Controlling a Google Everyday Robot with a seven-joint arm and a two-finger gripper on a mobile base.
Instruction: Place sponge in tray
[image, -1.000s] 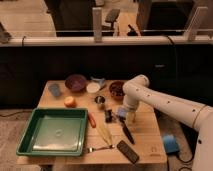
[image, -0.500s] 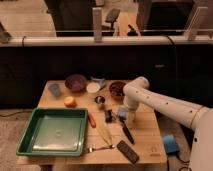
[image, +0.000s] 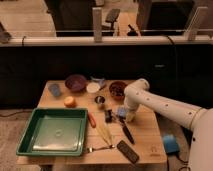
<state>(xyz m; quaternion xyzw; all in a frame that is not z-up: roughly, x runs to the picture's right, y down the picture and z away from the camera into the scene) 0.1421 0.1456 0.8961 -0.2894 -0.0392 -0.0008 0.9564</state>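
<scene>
The green tray (image: 30, 145) lies on the front left of the wooden table and nothing lies in it. The light-blue sponge (image: 121, 111) is right of the table's middle, well to the right of the tray. My gripper (image: 119, 117) hangs from the white arm (image: 150, 102) that comes in from the right. It is right at the sponge, low over the table. I cannot see whether it holds the sponge.
At the back stand a blue cup (image: 55, 90), a purple bowl (image: 76, 82), a white cup (image: 93, 88) and a brown bowl (image: 118, 89). An orange (image: 70, 101), a carrot (image: 92, 120), a knife (image: 127, 134), a fork (image: 100, 148) and a remote (image: 128, 151) lie nearby. A bright blue object (image: 170, 143) sits off the table.
</scene>
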